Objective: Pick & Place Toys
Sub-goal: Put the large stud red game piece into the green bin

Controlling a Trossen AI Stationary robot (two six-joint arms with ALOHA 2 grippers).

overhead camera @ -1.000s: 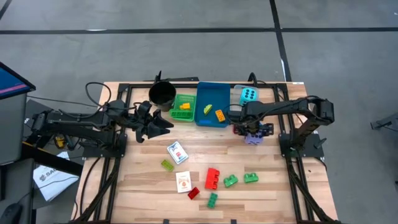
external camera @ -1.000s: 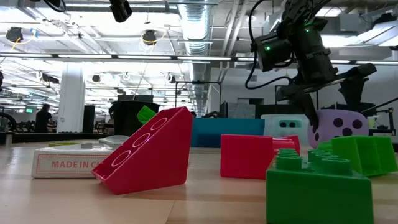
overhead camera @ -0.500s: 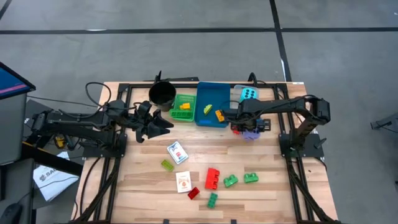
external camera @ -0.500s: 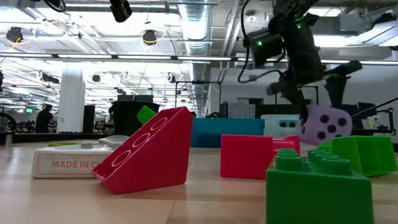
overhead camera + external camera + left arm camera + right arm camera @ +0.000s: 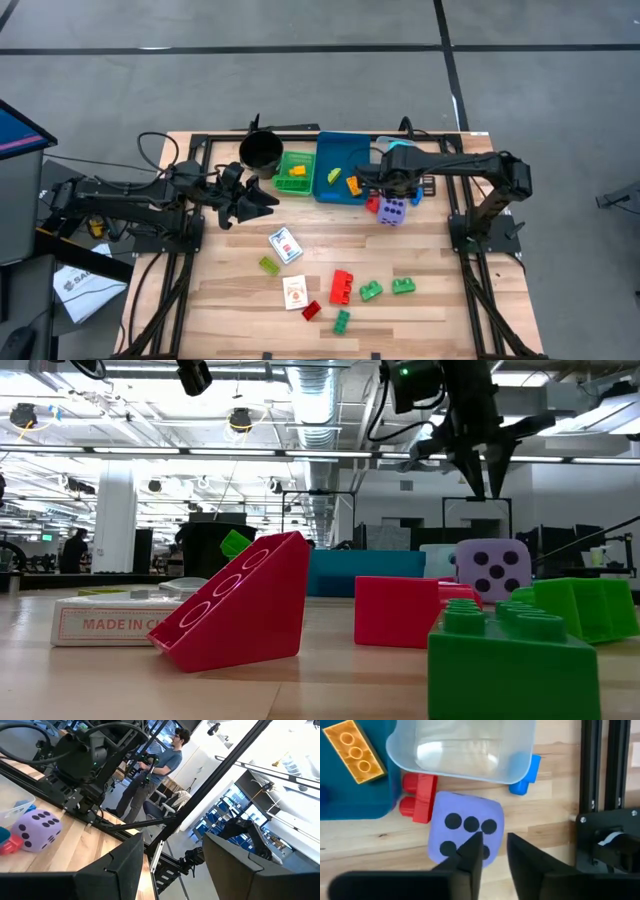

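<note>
Inside blue tray (image 5: 340,150): orange brick (image 5: 354,185), yellow-green brick (image 5: 333,176).

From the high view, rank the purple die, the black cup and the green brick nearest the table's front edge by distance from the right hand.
1. Purple die: just below the right hand, on the wood beside the blue tray.
2. Black cup: far back-left, beyond the green tray.
3. Green brick: near the front edge, mid-table.

Cup and brick are fairly close to call.
</note>
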